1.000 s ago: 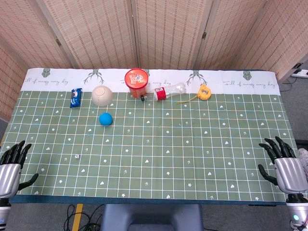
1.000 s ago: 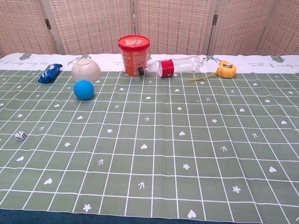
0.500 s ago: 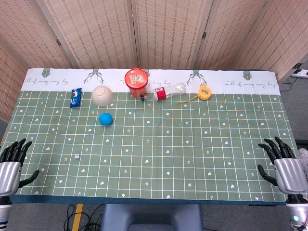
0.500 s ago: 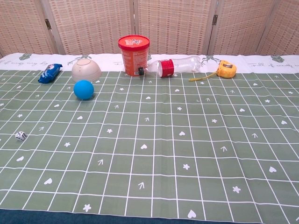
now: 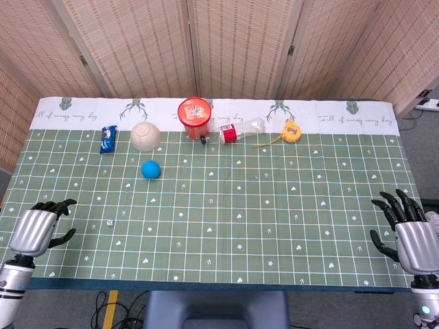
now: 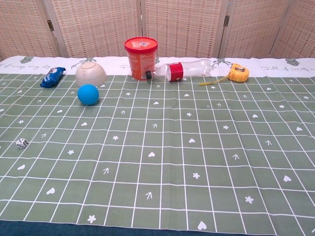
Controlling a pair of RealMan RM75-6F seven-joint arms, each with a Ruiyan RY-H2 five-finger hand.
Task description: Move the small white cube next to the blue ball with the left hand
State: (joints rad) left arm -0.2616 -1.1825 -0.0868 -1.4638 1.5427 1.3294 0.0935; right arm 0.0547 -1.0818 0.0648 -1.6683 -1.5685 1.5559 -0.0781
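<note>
Your left hand (image 5: 38, 228) hovers empty, fingers loosely spread, near the cube (image 5: 110, 223), which sits well apart from the ball (image 5: 151, 169). Right hand (image 5: 411, 236) is spread wide, holding nothing.

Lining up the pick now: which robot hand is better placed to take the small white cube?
The left robot hand. It sits near the table's left edge, close beside the small white cube, holding nothing. The right robot hand is across the table, far from the cube and blue ball.

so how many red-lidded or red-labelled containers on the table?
2, both at the far edge: an upright orange tub with red lid, and right beside it a clear bottle lying down, red label.
</note>
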